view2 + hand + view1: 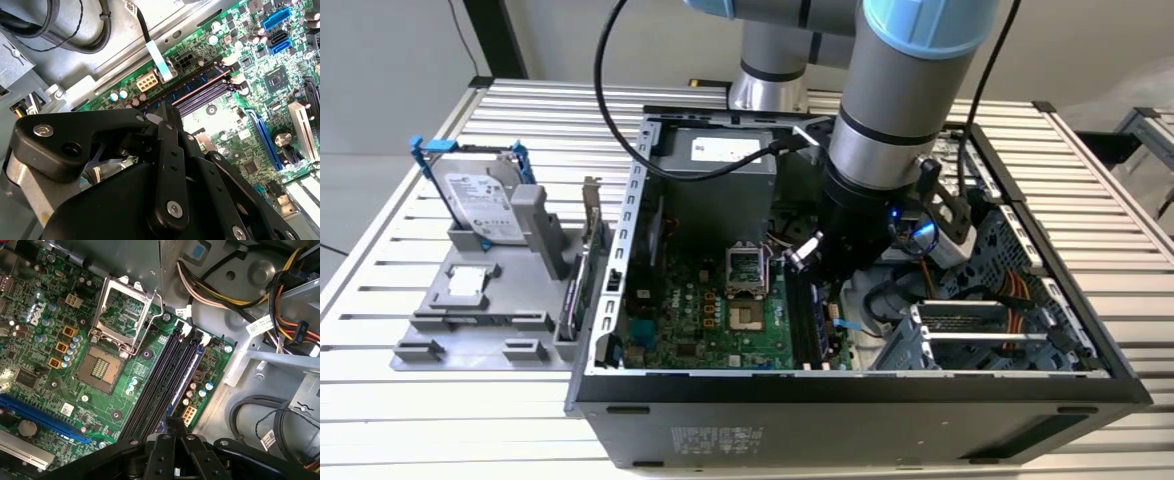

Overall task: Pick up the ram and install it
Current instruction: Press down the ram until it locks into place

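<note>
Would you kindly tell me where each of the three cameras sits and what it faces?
Exterior view: off the arm, above the table, looking down into the open computer case; the arm reaches inside.
First wrist view: on the wrist, facing the motherboard; the gripper meets the ram.
Second wrist view: on the wrist, facing the motherboard; gripper links fill the foreground.
Both wrist views share the ram slots.

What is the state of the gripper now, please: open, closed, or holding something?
Gripper: closed on the ram, which stands in a memory slot on the motherboard.
</note>
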`<state>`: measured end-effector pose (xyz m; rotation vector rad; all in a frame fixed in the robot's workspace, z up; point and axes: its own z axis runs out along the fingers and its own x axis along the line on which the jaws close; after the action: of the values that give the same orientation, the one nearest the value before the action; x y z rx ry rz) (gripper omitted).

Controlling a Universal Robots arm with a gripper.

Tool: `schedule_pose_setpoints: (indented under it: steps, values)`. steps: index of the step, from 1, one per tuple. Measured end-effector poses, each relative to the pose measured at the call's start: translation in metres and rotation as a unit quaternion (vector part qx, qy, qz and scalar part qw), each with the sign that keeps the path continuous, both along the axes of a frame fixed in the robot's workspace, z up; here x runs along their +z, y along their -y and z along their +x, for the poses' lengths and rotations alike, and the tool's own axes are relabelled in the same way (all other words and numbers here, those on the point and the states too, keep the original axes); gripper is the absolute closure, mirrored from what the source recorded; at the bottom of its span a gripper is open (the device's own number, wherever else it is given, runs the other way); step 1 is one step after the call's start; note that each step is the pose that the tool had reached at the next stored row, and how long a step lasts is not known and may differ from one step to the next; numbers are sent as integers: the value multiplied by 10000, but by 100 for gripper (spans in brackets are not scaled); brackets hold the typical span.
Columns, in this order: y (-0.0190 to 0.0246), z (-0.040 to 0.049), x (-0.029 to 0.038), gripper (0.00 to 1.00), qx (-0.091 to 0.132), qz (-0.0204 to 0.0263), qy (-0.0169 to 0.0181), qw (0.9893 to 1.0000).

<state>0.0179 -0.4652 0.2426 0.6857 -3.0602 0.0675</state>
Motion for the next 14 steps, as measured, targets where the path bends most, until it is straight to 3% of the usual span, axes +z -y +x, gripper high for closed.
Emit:
schedule_pose_setpoints:
  steps: [14]
  values:
    - [0, 0, 0, 100, 299, 0, 0, 9996]
